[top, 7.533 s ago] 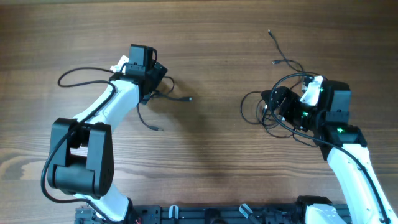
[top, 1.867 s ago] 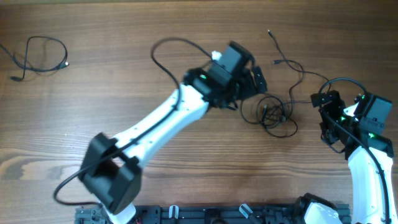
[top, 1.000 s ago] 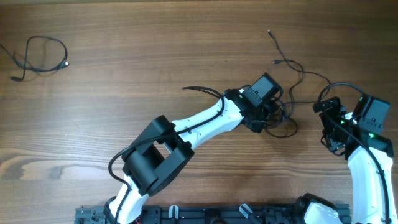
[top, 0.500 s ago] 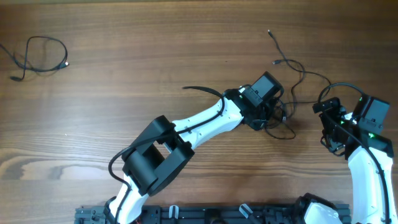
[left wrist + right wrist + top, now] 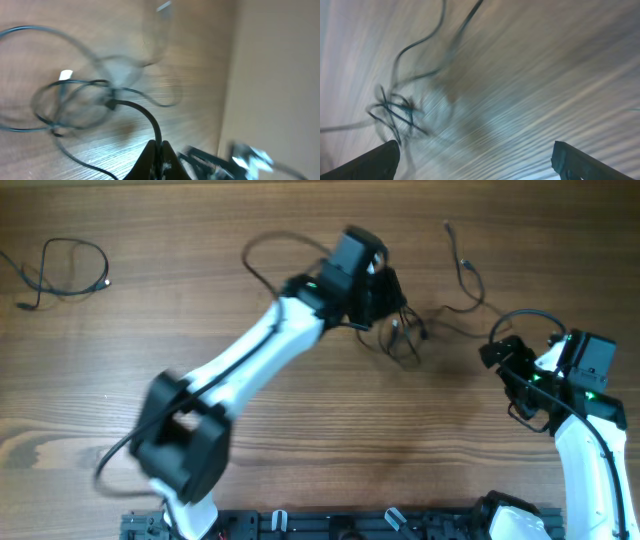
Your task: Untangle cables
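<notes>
1. The knotted bundle (image 5: 402, 340) of thin black cables hangs from the left gripper over the wooden table (image 5: 300, 430), motion-blurred in every view
2. The left gripper (image 5: 392, 292) is just above and left of the bundle, and in the wrist view its fingers (image 5: 149, 156) are pinched tight on one black strand (image 5: 150, 120) arching out of it
3. A silvery plug end (image 5: 65, 75) shows at the bundle's edge
4. A loose wire (image 5: 466, 268) trails from the bundle up to the right
5. The right gripper (image 5: 497, 355) sits to the right of the bundle, apart from it, its fingers (image 5: 375, 160) spread wide and holding nothing
6. A separate cable loop (image 5: 75, 242) lies far left of the bundle, well apart
</notes>
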Tool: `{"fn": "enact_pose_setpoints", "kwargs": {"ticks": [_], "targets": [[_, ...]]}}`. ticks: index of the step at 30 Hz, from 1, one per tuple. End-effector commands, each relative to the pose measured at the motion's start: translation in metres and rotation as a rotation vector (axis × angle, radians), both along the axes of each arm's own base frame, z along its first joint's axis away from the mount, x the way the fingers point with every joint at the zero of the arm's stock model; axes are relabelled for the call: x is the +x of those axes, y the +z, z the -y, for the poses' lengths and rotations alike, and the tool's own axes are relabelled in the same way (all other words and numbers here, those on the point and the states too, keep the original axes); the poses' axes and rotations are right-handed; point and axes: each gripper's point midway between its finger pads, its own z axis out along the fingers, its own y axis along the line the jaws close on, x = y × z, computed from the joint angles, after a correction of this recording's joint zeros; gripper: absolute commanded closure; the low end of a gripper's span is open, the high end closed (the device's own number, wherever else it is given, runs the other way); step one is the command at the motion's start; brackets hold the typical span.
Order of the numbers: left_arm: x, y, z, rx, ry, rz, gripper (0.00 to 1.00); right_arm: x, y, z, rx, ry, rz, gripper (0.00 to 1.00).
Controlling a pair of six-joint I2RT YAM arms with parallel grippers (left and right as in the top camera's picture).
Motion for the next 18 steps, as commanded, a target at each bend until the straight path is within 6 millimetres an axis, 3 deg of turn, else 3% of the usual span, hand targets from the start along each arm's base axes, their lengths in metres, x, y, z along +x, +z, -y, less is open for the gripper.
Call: {"fn": "enact_pose_setpoints", "kwargs": {"ticks": [1,5,12,15,18], "targets": [[-0.027,0.082,-0.003,-0.018,-0.27,0.393,0.96,0.007,0.02,-0.037,0.1,0.177,0.107,0.0],[-0.041,0.123,-0.012,-0.025,-0.319,0.554,0.96,0.019,0.046,-0.079,0.168,0.382,0.261,0.0],[-0.047,0.156,-0.018,-0.065,-0.304,0.64,0.96,0.028,0.078,-0.143,0.198,0.607,0.433,0.0],[-0.048,0.179,-0.02,-0.1,-0.289,0.71,0.96,0.035,0.07,-0.154,0.174,0.554,0.387,0.0],[-0.051,0.21,-0.034,-0.134,-0.254,0.787,0.96,0.047,0.047,-0.152,0.127,0.408,0.29,0.0]]}}
